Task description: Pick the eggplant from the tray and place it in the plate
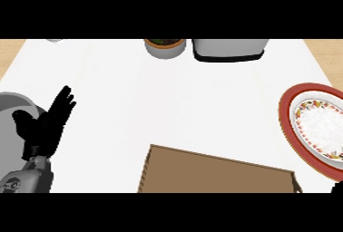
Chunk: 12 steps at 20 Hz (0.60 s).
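A brown wooden tray [214, 174] lies at the lower middle, and its visible surface is bare. No eggplant shows anywhere. The plate [289, 118] with a red rim and a white patterned centre sits at the right edge, nothing dark on it. My left hand [41, 127] rests open at the left, fingers straight and pointing up, well apart from the tray. A small black patch [337, 186] at the lower right corner, just below the plate, looks like part of my right hand; nothing more of it shows.
A potted plant [164, 47] and a grey appliance with a black base [229, 49] stand at the far edge. A grey rounded object [15, 102] sits behind my left hand. White counter spreads between the tray and the far objects.
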Motion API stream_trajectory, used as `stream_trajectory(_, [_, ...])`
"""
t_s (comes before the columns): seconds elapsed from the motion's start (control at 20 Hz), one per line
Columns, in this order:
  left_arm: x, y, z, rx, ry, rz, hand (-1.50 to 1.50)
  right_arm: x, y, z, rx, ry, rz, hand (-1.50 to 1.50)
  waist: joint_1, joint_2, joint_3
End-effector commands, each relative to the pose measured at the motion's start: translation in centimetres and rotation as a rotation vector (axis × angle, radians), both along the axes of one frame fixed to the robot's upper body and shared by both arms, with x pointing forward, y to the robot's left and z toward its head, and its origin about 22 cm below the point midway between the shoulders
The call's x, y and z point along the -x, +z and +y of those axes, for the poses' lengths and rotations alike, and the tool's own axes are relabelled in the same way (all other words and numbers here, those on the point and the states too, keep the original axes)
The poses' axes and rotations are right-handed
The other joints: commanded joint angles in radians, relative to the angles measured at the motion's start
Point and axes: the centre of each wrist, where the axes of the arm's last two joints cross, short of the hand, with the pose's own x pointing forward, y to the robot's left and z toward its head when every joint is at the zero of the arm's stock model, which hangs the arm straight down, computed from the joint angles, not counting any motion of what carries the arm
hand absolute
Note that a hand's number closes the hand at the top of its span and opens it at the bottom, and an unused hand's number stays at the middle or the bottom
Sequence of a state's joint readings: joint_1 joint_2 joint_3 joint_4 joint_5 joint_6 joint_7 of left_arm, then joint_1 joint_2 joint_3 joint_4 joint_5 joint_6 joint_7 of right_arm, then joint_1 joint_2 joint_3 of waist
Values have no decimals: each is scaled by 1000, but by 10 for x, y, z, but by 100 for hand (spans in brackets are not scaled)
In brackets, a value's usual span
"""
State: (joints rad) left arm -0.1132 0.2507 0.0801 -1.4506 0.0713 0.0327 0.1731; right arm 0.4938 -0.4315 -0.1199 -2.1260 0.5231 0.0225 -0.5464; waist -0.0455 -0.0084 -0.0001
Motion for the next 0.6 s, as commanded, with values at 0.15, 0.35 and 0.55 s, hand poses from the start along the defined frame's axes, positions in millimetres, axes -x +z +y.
stream_trajectory(0.15, [-5, 7, -20, -6, -53, -4, 0, 0, 26, -58, -149, -183, 42, 150, 40, 7, 0])
stream_trajectory(0.35, [-8, -5, -19, -3, -49, 1, 0, -34, 19, -100, -191, -247, 38, 150, 51, 10, 1])
stream_trajectory(0.55, [-22, 4, -1, -2, -46, -5, 0, -56, 21, -136, -180, -283, 44, 150, 50, 10, 1])
